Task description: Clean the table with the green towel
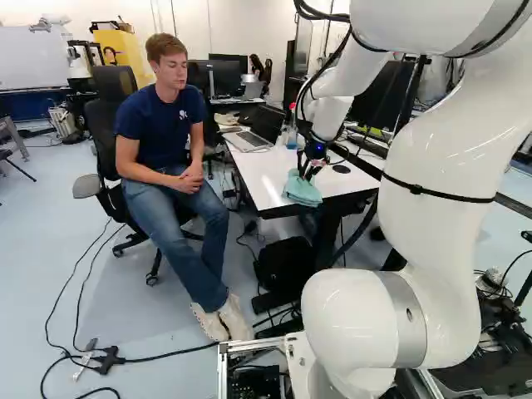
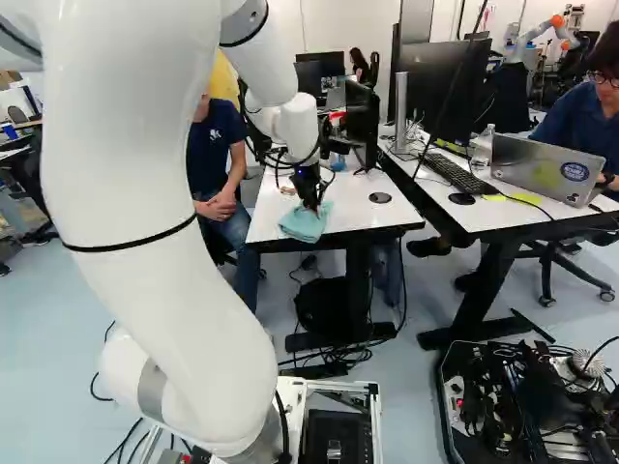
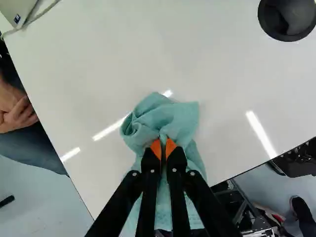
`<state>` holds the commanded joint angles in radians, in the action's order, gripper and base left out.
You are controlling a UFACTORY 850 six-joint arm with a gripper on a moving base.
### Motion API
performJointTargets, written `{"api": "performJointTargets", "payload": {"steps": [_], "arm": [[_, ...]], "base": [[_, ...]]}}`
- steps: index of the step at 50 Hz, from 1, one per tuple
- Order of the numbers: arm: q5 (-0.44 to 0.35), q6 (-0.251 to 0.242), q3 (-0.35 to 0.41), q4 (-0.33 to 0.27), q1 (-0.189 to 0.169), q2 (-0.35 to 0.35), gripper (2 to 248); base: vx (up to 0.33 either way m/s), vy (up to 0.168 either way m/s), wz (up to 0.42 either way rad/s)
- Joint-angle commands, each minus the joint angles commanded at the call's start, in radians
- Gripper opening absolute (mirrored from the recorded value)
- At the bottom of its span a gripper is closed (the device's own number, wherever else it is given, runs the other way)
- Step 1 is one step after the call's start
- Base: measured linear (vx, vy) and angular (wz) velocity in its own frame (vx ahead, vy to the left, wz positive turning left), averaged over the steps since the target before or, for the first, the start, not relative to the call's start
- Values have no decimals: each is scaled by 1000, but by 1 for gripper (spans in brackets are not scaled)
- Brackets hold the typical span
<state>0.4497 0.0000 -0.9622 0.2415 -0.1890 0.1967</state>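
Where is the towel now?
The towel is in the gripper at the table's near edge, below and right of the laptop in the left base view.

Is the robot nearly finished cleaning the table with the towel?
Done: the robot's hand has the green towel pinched on the white table. Now: probably wiping near the table's edge, though how much is wiped doesn't show. Left: perhaps the part by the open laptop, then letting the towel go.

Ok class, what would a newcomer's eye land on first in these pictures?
Probably the big white arm, looming at the right of the left base view. Next, the green towel pinched in the black gripper, near the front edge of the white table. Then perhaps the open laptop farther back on it.
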Motion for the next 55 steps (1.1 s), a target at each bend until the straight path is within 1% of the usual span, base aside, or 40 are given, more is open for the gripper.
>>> {"api": "performJointTargets", "payload": {"steps": [10,23,55], "arm": [[0,0,-2,0,-1,-1,31],[0,0,7,0,4,-39,31],[8,0,30,4,48,-146,31]], "base": [[0,0,0],[0,0,0],[0,0,0]]}}
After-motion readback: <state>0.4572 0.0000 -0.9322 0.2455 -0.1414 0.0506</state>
